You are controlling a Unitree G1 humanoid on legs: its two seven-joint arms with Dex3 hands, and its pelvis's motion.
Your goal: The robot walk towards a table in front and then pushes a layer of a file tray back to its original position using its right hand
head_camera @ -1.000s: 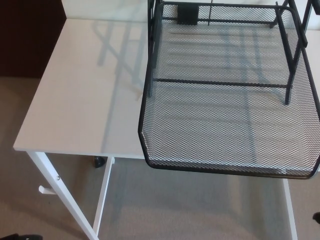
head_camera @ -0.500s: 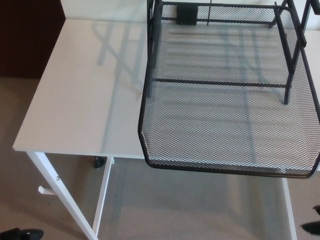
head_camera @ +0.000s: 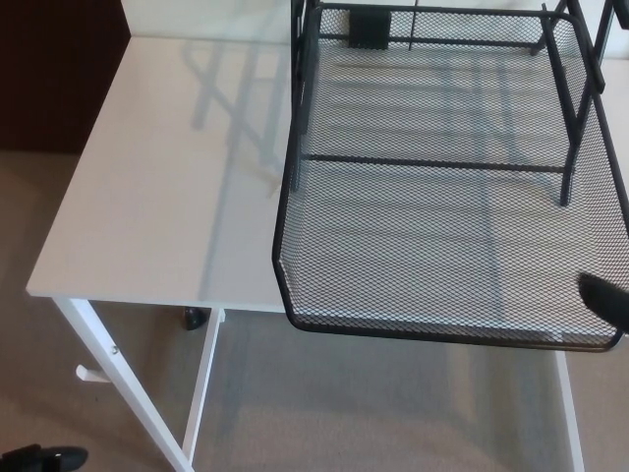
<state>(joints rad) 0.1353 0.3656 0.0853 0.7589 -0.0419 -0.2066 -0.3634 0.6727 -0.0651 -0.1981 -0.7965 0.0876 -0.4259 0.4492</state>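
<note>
The file tray (head_camera: 442, 59) is a black wire-mesh rack on the white table (head_camera: 167, 197). Its pulled-out layer (head_camera: 442, 246) sticks out toward me and overhangs the table's front edge. Black uprights of the rack (head_camera: 568, 147) stand on the right side above the layer. A small black part of my right hand (head_camera: 602, 299) shows at the picture's right edge, just over the layer's front right corner. Whether it touches the mesh is unclear. A sliver of my left hand (head_camera: 44, 457) shows low at the bottom left, well below the table top.
The table has thin white legs (head_camera: 118, 383) with a crossbar and a small hook on the left leg. Beige carpet (head_camera: 373, 413) lies under and before it. A dark brown panel (head_camera: 49, 69) stands at the back left.
My right hand has risen from the bottom right corner up to the front right corner of the pulled-out layer. The tray and table have not moved.
</note>
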